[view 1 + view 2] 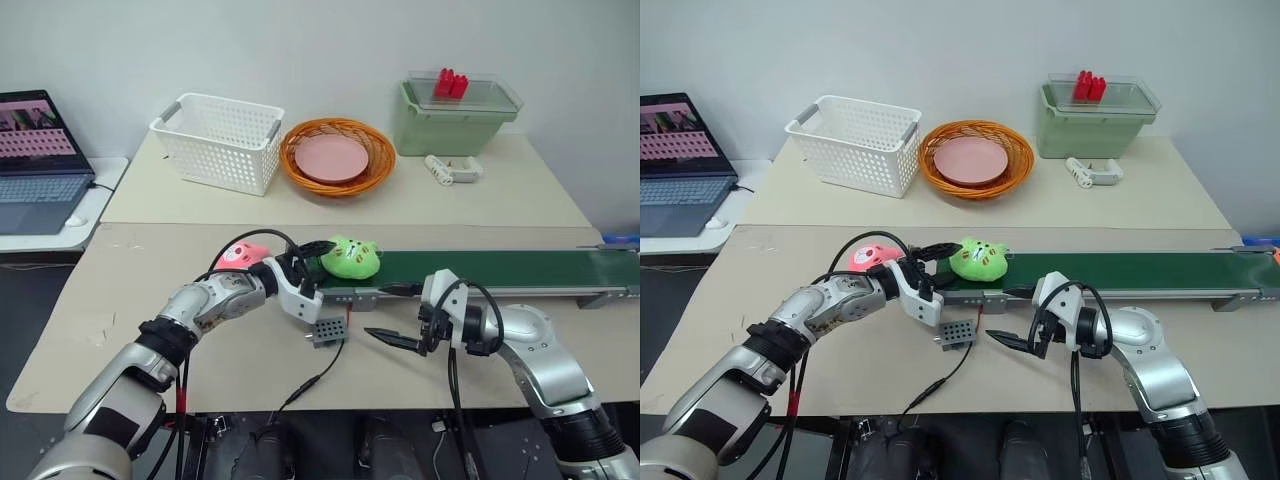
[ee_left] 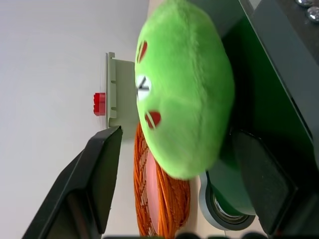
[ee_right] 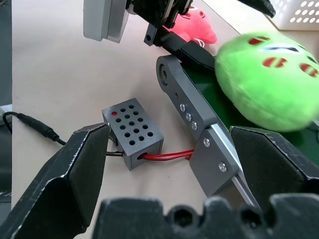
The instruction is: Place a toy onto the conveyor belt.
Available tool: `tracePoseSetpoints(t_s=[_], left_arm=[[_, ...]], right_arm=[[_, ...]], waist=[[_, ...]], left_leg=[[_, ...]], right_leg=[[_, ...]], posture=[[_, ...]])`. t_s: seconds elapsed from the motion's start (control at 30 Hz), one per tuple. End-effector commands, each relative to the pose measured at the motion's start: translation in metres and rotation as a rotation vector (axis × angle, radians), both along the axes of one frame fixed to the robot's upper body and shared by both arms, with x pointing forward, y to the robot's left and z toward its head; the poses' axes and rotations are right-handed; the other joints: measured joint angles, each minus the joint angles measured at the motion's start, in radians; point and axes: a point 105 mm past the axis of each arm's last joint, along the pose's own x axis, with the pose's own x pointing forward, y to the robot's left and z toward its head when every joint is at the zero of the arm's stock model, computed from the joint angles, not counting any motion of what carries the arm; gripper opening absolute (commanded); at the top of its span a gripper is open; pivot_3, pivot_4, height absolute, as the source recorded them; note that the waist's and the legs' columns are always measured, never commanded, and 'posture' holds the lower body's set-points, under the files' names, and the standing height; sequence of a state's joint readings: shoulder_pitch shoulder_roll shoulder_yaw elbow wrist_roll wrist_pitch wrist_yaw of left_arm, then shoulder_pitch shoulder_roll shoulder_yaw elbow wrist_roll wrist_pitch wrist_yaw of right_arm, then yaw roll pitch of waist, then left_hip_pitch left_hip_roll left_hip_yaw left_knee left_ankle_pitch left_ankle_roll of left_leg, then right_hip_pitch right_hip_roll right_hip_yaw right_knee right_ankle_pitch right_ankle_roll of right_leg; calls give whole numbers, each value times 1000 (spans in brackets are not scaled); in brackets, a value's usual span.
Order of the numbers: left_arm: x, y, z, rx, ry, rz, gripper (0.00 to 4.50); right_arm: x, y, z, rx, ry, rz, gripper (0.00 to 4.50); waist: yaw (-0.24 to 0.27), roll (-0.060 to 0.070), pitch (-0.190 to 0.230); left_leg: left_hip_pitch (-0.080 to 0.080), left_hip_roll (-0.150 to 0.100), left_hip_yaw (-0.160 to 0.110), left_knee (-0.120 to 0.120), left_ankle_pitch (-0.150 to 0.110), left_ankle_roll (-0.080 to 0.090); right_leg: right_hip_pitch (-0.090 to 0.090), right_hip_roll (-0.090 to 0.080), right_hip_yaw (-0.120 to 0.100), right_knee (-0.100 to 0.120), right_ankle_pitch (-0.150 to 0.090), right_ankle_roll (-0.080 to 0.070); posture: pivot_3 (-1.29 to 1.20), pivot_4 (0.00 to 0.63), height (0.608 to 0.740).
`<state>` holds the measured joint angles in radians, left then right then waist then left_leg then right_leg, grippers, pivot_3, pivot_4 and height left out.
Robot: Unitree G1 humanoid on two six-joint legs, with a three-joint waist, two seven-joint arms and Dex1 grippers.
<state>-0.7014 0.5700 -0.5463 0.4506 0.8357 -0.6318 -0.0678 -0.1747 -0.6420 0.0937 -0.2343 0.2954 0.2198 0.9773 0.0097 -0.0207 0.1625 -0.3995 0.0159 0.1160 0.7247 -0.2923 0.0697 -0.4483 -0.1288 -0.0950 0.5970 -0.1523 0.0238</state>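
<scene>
You have the toy resting on the left end of the conveyor belt, left gripper spread around it, right gripper apart nearby; only withdrawal remains.

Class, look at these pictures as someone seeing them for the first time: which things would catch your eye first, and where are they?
The lime-green toy stands out, sitting on the left end of the dark green conveyor belt, with the left gripper open around it, its fingers apart from the plush. Next comes the pink plush toy just left of the belt's end. At the back, an orange basket holds a pink plate.
</scene>
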Motion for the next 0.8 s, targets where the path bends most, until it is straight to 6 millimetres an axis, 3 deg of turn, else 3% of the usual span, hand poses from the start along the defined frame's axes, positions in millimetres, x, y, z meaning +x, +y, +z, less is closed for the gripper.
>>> tracePoseSetpoints(t_s=[0.03, 0.37, 0.6, 0.8], left_arm=[[1, 8, -10, 30, 35, 30, 3654], [1, 26, -1, -4, 50, 84, 3654], [9, 60, 39, -470, 332, 343, 3654], [1, 107, 41, -946, 547, 627, 3654]], right_arm=[[1, -1, 13, 11, -48, -4, 4500], [2, -2, 12, 11, -46, -7, 4500], [5, -7, 17, 30, -59, -45, 4500], [13, -18, 28, 90, -117, -187, 4500]], waist=[[0, 0, 0], [-3, 0, 0], [0, 0, 0], [1, 0, 0]], left_leg=[[0, 0, 0, 0, 0, 0], [0, 0, 0, 1, 0, 0], [-3, 0, 0, 3, 1, -2], [-5, -1, -1, 4, 1, -2]], right_leg=[[0, 0, 0, 0, 0, 0], [0, 0, 0, 0, 0, 0], [-2, -1, 0, 2, 0, 0], [-3, -1, 0, 2, 1, 2]], posture=[[0, 150, 740], [0, 150, 740], [0, 150, 740], [0, 150, 740]])
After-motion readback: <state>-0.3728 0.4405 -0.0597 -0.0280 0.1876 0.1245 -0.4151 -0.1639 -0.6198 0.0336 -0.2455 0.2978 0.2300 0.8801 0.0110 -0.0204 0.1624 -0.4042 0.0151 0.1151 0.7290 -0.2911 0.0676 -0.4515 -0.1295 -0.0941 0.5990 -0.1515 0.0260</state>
